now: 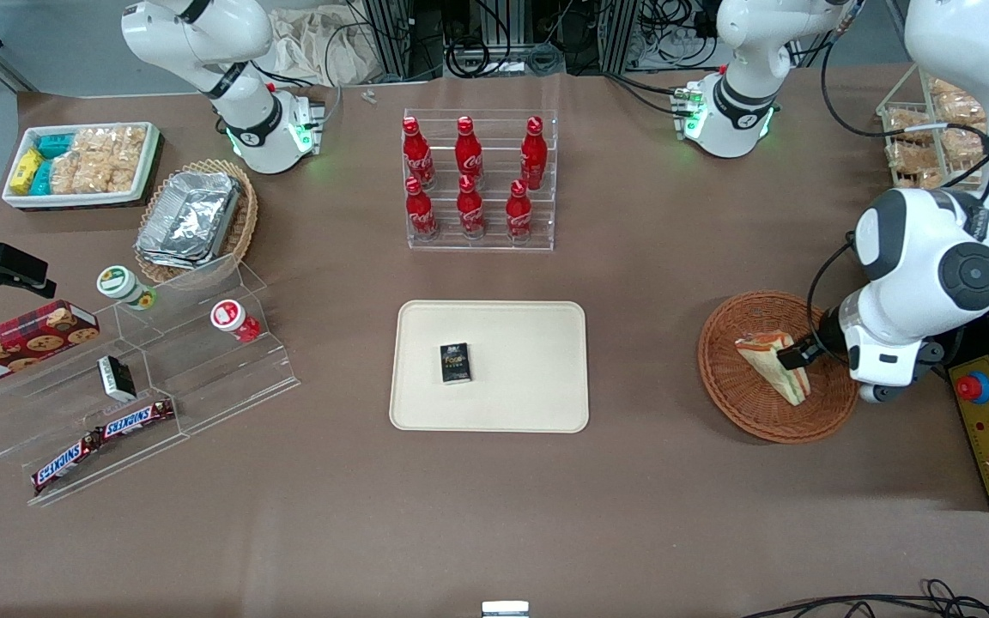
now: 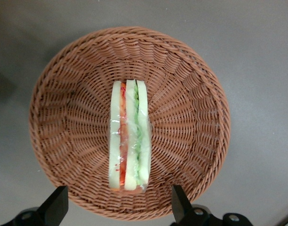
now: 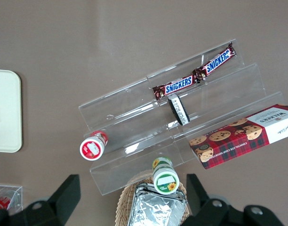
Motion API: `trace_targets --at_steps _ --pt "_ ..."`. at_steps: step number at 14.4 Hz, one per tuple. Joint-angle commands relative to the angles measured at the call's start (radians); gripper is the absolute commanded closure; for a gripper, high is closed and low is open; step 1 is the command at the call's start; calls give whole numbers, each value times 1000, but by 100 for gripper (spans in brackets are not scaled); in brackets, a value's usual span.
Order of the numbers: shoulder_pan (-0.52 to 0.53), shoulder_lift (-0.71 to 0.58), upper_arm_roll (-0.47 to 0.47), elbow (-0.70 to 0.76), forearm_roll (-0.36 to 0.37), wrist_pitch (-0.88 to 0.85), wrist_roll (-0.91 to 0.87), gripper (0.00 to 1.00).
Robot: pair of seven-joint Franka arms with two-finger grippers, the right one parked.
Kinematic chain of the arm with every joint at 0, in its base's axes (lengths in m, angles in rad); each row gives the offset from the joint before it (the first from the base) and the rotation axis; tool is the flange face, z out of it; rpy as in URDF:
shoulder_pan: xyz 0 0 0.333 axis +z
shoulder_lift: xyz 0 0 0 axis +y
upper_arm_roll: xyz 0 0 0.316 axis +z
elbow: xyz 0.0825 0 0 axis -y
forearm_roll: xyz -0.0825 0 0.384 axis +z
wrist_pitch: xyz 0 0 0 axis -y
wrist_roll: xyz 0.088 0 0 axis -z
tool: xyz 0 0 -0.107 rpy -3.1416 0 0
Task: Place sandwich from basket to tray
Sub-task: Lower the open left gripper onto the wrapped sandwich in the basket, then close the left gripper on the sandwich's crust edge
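Sandwich (image 2: 129, 135) mid-basket (image 2: 64, 94), rim clear; gripper (image 2: 119, 205) spread above.

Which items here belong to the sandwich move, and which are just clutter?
Job: sandwich, lying in the wicker basket; cream tray; left arm's tool, open above the sandwich.

Clutter: black packet on the tray, cola bottles, Snickers bars, cookie box.

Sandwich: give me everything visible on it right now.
The sandwich is a triangular wedge of pale bread with red, orange and green filling layers, sealed in clear wrap. It stands on edge in the basket, roughly at its middle, resting on the wicker floor. The gripper hovers over it with jaws open, one on each side of the wedge, not touching it as far as the wrist view shows. It is not yet on the tray.
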Motion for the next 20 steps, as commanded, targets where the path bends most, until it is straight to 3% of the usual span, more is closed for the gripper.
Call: trace_targets --at_steps 1,8,15,16,17,18,20 --pt "7 12 -8 -34 14 59 -38 1" --pt "12 35 12 -151 14 229 -41 1" --pt "12 95 19 -149 11 250 -47 4" --pt "12 100 21 -145 16 252 -55 25" --pt "10 98 30 -143 17 252 -49 58" --pt "10 94 32 -139 23 250 -46 80" --pt "12 83 32 -134 40 243 -21 100"
